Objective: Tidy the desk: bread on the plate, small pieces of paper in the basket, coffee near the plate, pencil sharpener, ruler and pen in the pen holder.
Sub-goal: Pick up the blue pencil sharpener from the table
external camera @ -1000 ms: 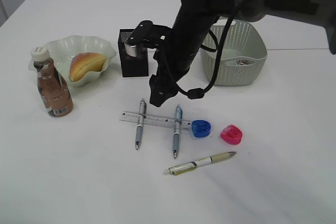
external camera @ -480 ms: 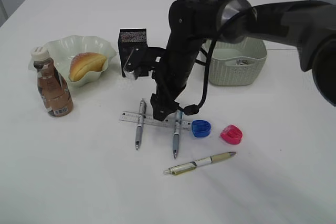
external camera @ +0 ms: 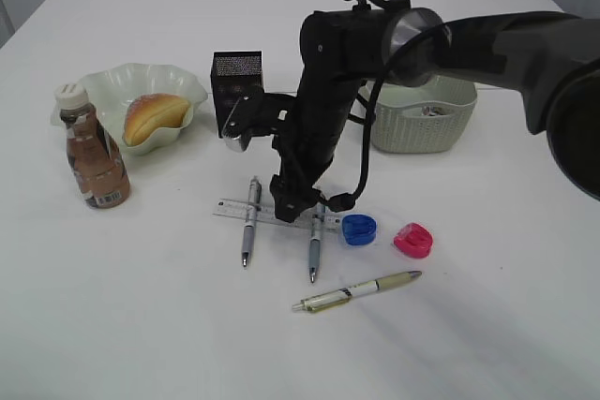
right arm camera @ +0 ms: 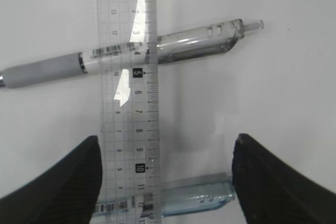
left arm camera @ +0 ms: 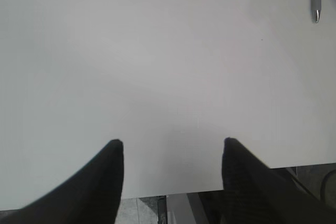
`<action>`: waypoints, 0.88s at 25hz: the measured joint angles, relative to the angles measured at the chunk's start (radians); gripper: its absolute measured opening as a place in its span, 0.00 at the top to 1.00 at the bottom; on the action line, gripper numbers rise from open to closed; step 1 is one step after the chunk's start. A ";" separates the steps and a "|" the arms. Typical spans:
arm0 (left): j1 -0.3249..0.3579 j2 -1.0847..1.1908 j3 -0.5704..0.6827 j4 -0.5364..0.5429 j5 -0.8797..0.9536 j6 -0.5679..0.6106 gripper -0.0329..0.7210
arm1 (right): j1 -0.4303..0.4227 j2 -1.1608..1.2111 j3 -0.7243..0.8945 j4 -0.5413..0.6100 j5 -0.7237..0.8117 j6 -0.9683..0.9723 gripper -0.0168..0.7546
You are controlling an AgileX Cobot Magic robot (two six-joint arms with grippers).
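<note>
Ruler (right arm camera: 128, 93): clear plastic strip with black centimetre marks; 5 and 10 sit in black squares, and 6 to 9 and 11 are readable. It lies across two pens at the counter's (external camera: 141, 325) near middle.
Pens: one clear-bodied with a grey grip (right arm camera: 131, 53), one pale blue (right arm camera: 184, 200), both under the ruler.
Right pincer (right arm camera: 168, 169): released, jaws wide, low over the ruler, grasping nothing.
Left pincer (left arm camera: 173, 153): released, empty, over bare counter.
Pen holder (external camera: 236, 77): black mesh box, far of the ruler.
</note>
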 joint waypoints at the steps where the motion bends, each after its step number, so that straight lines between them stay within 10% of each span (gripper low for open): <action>1: 0.000 0.000 0.000 0.000 0.000 0.000 0.38 | 0.000 0.002 0.000 -0.002 0.000 0.000 0.25; 22: 0.000 0.000 0.000 0.000 0.000 0.000 0.38 | 0.000 0.027 0.000 -0.001 0.002 -0.001 0.25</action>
